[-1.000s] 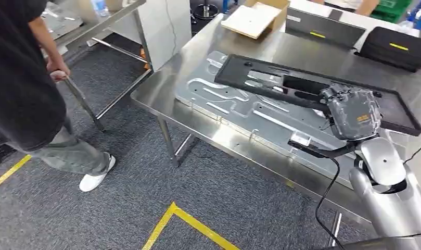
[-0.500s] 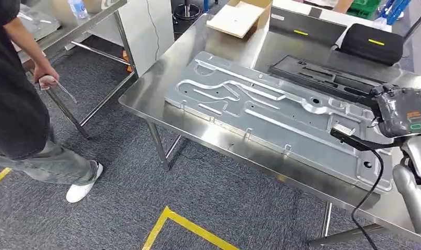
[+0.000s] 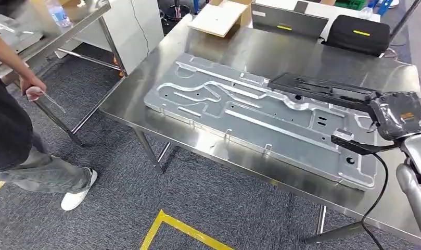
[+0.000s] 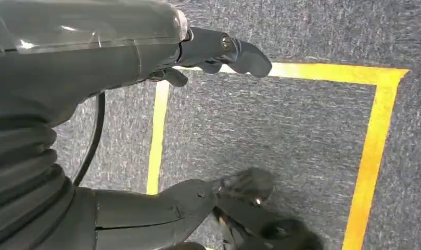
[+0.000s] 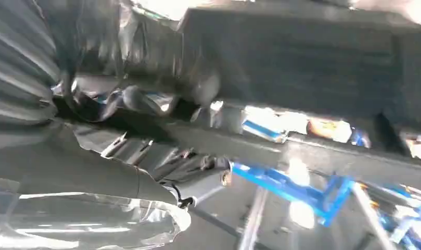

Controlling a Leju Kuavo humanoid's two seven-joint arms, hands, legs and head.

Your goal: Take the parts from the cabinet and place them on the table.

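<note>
My right hand: my right hand (image 3: 400,115), wrapped in clear film, is letting go of the near end of the black tray (image 3: 322,89). The right wrist view is blurred, but it shows the dark tray close against my hand.
My left hand: my left hand (image 4: 198,120) hangs over the grey carpet (image 4: 281,125) by the yellow floor tape (image 4: 372,151). Its fingers are apart and it holds nothing.
The tray: it is long and flat, and sticks out from my hand over the steel table (image 3: 239,49). It lies across the far side of the big metal panel (image 3: 260,117). I cannot tell whether it is resting on the panel or just above it.
Step, as I judge it: setting the tray down on the table.
Risk, tipping: my hand is at one end only, so the far end may sag or swing and strike the panel.
Risk, sliding: as I let go, if it lies on the panel's raised ribs, it may rock or slip off.
Risk, crowding: the cardboard box (image 3: 218,18), laptop (image 3: 289,22) and black case (image 3: 359,34) sit at the far edge, so a long push could knock them.
Risk, cable: the black cable (image 3: 377,182) by my wrist hangs near the table edge and could snag.
Bystander: a person (image 3: 10,130) stands well apart on the left, holding a thin, whitish strip.
</note>
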